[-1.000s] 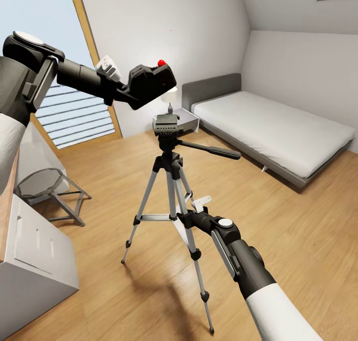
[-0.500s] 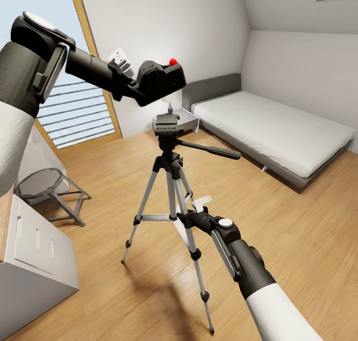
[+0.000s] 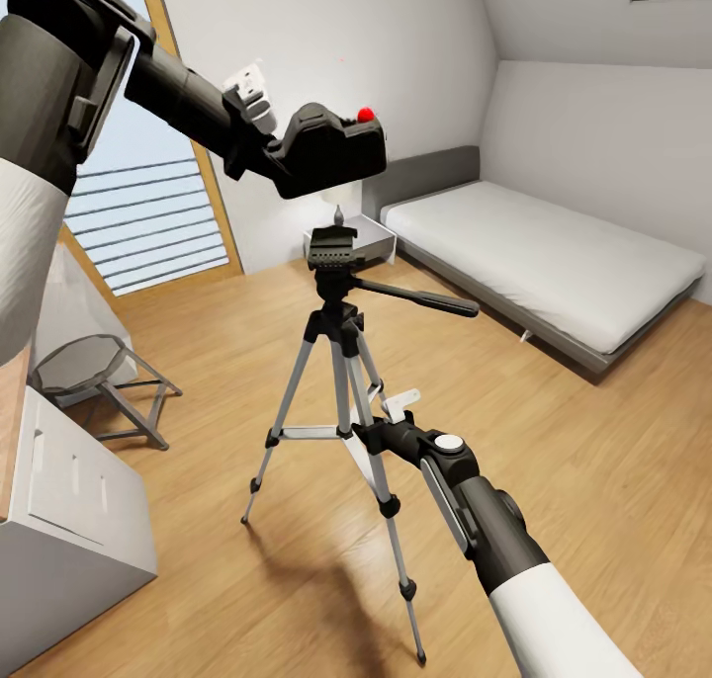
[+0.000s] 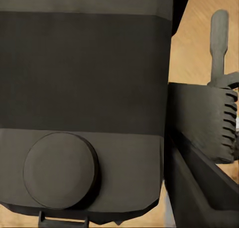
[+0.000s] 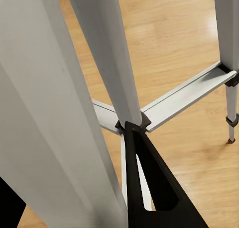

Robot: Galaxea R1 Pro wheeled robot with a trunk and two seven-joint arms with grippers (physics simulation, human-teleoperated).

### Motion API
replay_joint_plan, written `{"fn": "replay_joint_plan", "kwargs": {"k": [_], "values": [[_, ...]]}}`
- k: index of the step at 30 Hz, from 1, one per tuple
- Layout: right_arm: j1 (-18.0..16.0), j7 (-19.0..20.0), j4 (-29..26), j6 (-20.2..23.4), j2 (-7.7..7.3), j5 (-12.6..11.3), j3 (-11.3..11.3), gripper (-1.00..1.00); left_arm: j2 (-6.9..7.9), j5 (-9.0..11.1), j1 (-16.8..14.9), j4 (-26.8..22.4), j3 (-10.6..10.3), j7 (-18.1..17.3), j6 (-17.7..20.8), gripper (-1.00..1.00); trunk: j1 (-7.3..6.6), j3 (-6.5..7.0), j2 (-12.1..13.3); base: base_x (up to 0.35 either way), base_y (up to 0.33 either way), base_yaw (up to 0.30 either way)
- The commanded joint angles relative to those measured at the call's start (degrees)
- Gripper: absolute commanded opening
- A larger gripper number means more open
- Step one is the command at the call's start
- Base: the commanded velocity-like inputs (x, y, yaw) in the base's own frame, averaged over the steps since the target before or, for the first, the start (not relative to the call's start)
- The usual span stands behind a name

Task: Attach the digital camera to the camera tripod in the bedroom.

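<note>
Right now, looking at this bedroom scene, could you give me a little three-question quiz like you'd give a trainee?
1. True or false: the digital camera already sits on the camera tripod.
2. Multiple choice: which arm carries the camera? A) the left arm, B) the right arm, C) neither.
3. Short answer: what piece of furniture stands along the far wall, behind the tripod?

Key:
1. False. The camera is held in the air above the tripod's head, with a gap between them.
2. A. The left claw holds it; the right claw is down by the tripod's legs, and whether it grips one cannot be told.
3. The bed.
</note>
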Motion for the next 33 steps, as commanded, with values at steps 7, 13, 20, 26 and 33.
{"fn": "replay_joint_plan", "kwargs": {"k": [7, 13, 20, 26, 33], "values": [[0.0, -0.5, 3.8, 0.1, 0.00, 3.6, -0.1, -1.00, 2.49, -0.2, -0.1, -3.1, -0.1, -1.3, 0.2, -1.00, 0.04, -0.11, -0.1, 0.000, 0.000, 0.000], [-0.1, -0.5, 3.8, 0.1, -0.07, 3.5, -0.1, -1.00, 3.43, 8.1, -0.1, -1.7, -0.1, -1.5, -10.5, -1.00, 0.04, -0.11, -0.1, 0.000, 0.000, 0.000], [-0.1, -0.6, 3.9, 0.1, -0.09, 3.5, -0.1, -1.00, 2.93, 8.8, -0.1, -0.1, 0.1, -1.5, -12.1, -1.00, 0.04, -0.11, -0.1, 0.000, 0.000, 0.000], [-0.1, -0.6, 3.9, 0.1, -0.10, 3.5, -0.1, -1.00, 2.51, 11.4, -0.1, 1.6, 0.1, -1.0, -12.5, -1.00, 0.04, -0.11, -0.1, 0.000, 0.000, 0.000], [-0.1, -0.6, 4.0, 0.1, -0.09, 3.4, -0.1, -1.00, 2.43, 11.9, -0.1, 4.6, 0.0, -1.3, -14.1, -1.00, 0.04, -0.11, -0.1, 0.000, 0.000, 0.000]]}}
